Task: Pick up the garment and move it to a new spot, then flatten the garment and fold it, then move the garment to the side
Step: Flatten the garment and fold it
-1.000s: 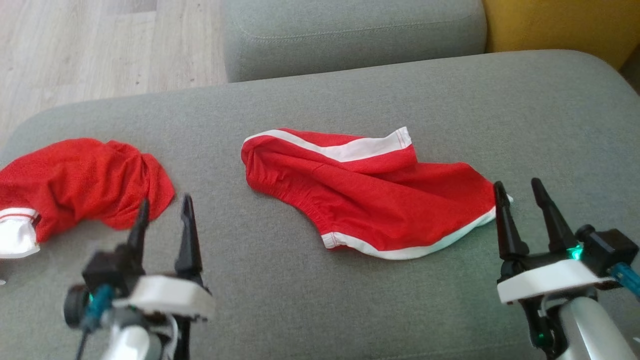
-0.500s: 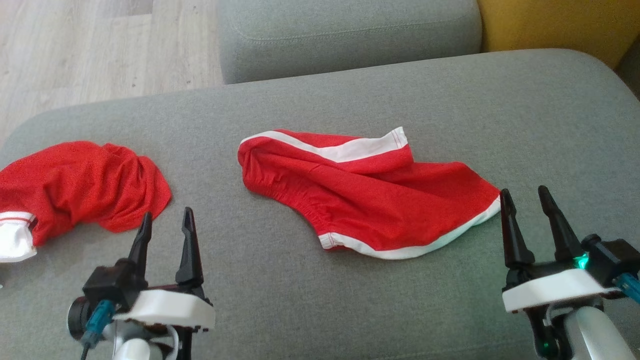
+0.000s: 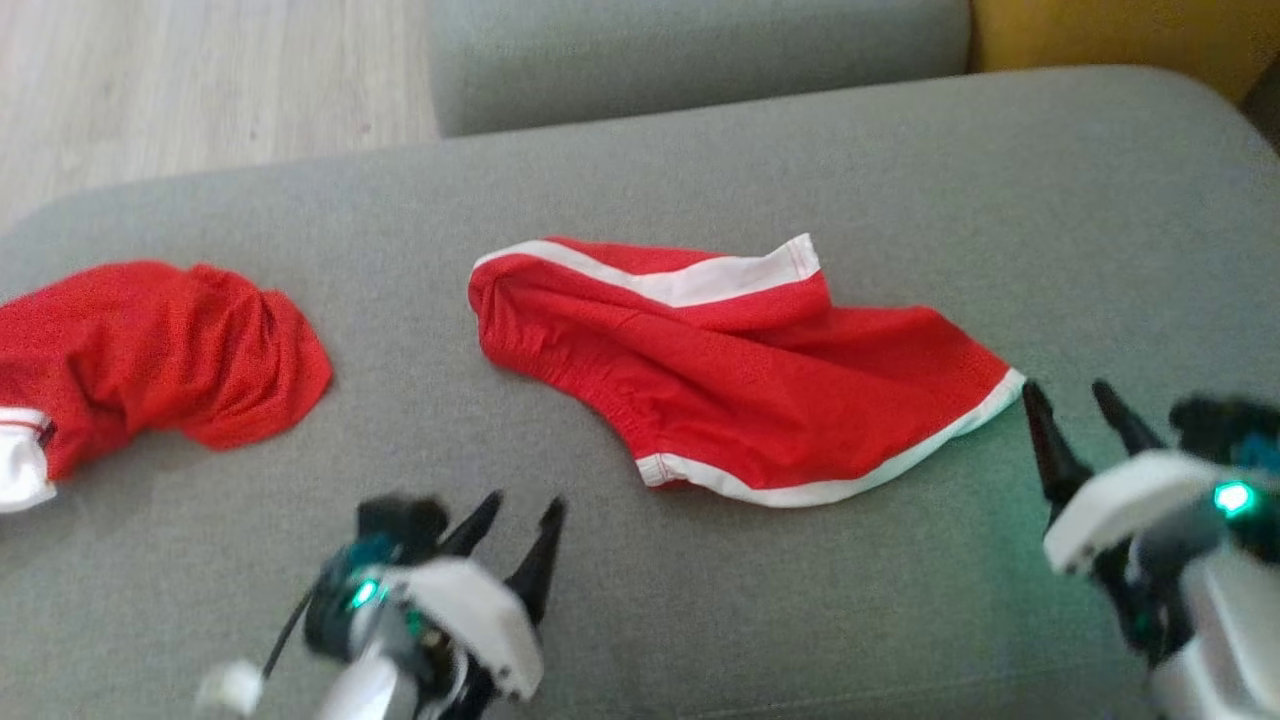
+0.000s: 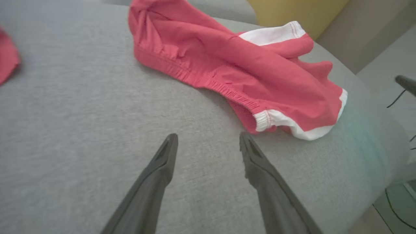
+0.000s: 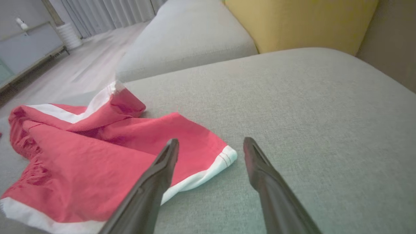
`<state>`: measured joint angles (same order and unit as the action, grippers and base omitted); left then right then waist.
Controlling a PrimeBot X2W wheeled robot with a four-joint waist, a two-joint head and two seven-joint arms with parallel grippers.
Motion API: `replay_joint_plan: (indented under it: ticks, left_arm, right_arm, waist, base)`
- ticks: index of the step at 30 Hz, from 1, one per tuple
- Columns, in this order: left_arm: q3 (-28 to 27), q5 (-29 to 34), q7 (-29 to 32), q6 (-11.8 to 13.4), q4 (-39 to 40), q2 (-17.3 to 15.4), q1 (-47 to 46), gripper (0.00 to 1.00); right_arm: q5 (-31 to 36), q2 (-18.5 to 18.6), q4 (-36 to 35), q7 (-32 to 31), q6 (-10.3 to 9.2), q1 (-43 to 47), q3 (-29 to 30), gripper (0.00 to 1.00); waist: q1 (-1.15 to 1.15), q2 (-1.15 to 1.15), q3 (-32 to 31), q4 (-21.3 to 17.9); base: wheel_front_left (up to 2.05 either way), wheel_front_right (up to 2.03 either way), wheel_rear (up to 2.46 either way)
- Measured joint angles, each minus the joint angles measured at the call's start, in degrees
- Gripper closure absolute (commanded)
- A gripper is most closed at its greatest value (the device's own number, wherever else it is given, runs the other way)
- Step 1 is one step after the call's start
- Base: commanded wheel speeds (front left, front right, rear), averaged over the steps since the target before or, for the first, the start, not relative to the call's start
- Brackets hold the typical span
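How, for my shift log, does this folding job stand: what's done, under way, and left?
Done: nothing visible; the red shorts lie crumpled and unfolded on the cushion.
Under way: both grippers are open and empty, the right gripper beside the shorts' white-hemmed corner, the left gripper short of their near edge.
Left: lifting, moving, flattening, folding, setting aside.
A second red garment sits crumpled at the left.

left gripper (image 3: 522,503): two long tapered black fingers, white shell (image 3: 485,625), green lamp (image 3: 361,593), thin black cable (image 3: 290,632) | right gripper (image 3: 1064,388): alike, teal fitting (image 3: 1252,450), pale silver forearm (image 3: 1225,630)
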<state>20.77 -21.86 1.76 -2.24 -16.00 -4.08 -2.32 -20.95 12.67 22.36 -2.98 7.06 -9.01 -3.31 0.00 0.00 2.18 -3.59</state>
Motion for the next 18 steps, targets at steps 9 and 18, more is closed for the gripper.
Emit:
replay_joint_plan:
  ticks: [9,18]
  left_arm:
    - [6.83,-4.47,9.82,-1.82,-2.61,1.01,-9.07,0.00]
    - [11.89,-9.18,10.24,-2.83,-4.99,1.04,-13.96,0.00]
  right_arm:
    - [-5.24,4.98,9.96,-16.23,0.00,-14.45,-3.47,0.00]
    - [-10.21,6.62,17.34,-21.24,0.00,-19.18,-7.89,0.00]
  waist:
    - [0.00,0.00,6.05,0.82]
    - [0.00,0.00,9.92,1.92]
  base:
    - [0.00,0.00,0.00]
    - [0.00,0.00,0.00]
